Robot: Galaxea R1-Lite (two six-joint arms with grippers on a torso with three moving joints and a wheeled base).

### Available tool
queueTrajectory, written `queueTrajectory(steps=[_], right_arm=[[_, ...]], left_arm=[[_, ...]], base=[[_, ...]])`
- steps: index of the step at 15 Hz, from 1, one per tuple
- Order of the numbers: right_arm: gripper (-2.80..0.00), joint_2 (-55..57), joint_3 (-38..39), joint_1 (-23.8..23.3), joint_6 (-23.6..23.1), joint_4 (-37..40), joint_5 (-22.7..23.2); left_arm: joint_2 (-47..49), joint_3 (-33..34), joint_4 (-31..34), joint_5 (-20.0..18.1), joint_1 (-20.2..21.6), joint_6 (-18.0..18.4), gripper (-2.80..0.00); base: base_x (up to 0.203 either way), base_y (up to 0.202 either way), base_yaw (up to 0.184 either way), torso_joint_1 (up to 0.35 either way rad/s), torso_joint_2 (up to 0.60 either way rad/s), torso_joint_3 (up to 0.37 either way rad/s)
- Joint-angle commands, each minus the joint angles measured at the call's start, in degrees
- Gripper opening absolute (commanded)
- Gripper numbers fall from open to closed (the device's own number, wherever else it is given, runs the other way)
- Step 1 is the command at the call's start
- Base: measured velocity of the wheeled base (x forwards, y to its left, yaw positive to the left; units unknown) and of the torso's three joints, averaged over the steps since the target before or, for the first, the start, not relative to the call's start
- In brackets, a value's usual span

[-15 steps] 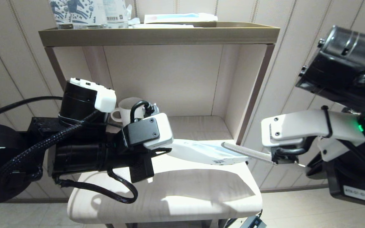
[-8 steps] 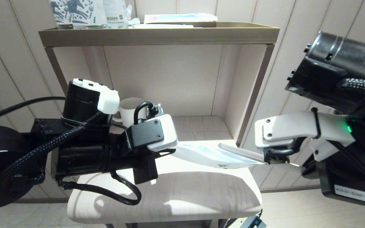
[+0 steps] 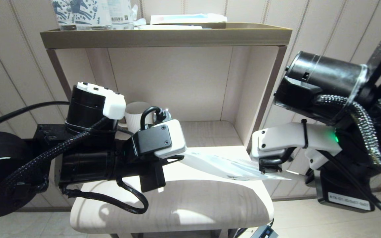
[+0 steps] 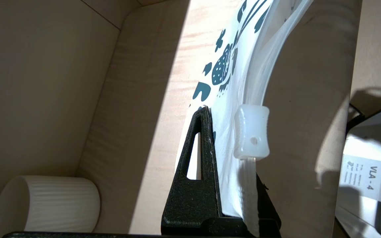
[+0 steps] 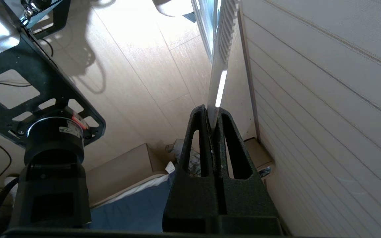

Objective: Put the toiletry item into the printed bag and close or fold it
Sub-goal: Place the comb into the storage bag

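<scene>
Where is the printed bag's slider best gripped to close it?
Probably pinch the slider's broad faces, coming square to the zip track: it stands proud of the printed bag's edge, past the left gripper's fingers clamping that bag. The right gripper holds the toiletry item.

The left arm reached in from the left edge of the head view, its forearm level across the middle of the frame. The left gripper [image 3: 177, 158] sat just left of centre, its black fingers [image 4: 195, 165] pressed together on the printed bag [image 3: 217, 163]. The right arm came in from the right edge, bent at the elbow high in the frame. The right gripper [image 3: 270, 169] lay right of centre, fingers [image 5: 198, 148] clamped on the toiletry item [image 5: 217, 82].
</scene>
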Motion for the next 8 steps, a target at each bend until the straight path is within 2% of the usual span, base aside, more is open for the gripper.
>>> queueTrajectory(steps=[1,8], right_arm=[[-2.8,1.5,-0.1,0.0,-0.2,2.7,-0.6],[-2.8,2.7,-0.5,0.0,-0.2,2.7,-2.0]], left_arm=[[0.2,-0.1,-0.5,0.0,-0.4,0.2,-2.8],[1.8,0.2,-3.0,1.2,-2.4,0.2,-2.8]], base=[[0.0,0.0,0.0,0.0,0.0,0.0],[0.0,0.0,0.0,0.0,0.0,0.0]])
